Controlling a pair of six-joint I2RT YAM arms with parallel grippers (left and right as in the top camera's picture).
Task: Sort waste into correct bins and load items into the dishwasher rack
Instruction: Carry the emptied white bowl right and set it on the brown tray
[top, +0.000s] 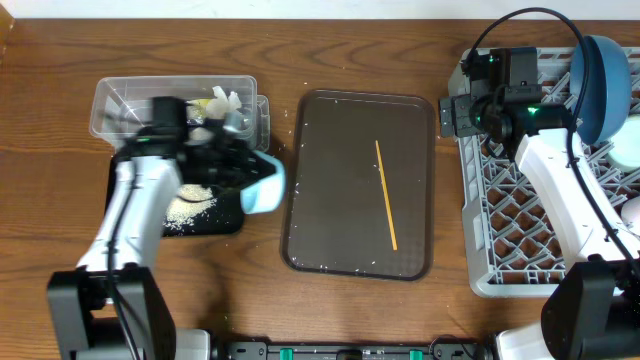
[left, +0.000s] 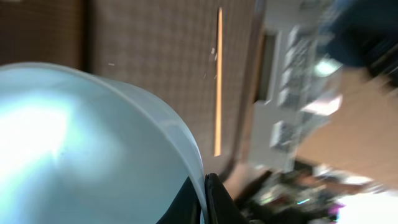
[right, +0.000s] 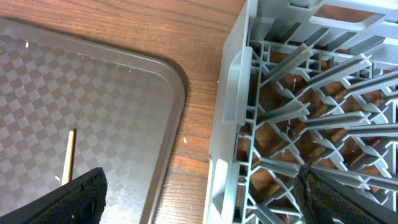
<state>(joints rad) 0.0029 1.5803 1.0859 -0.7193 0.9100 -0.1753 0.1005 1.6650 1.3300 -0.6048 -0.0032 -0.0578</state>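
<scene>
Between the left jaws, the mint-green bowl (left: 93, 143) looks pinched.

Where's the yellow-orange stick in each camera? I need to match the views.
Overhead: the stick lies slanted on the brown tray, right of its middle.
Left wrist: the stick runs vertically at top centre, right of the mint-green bowl.
Right wrist: only one end of the stick shows, at lower left.
Shared landmark: the brown tray, under the stick in all three views.
</scene>
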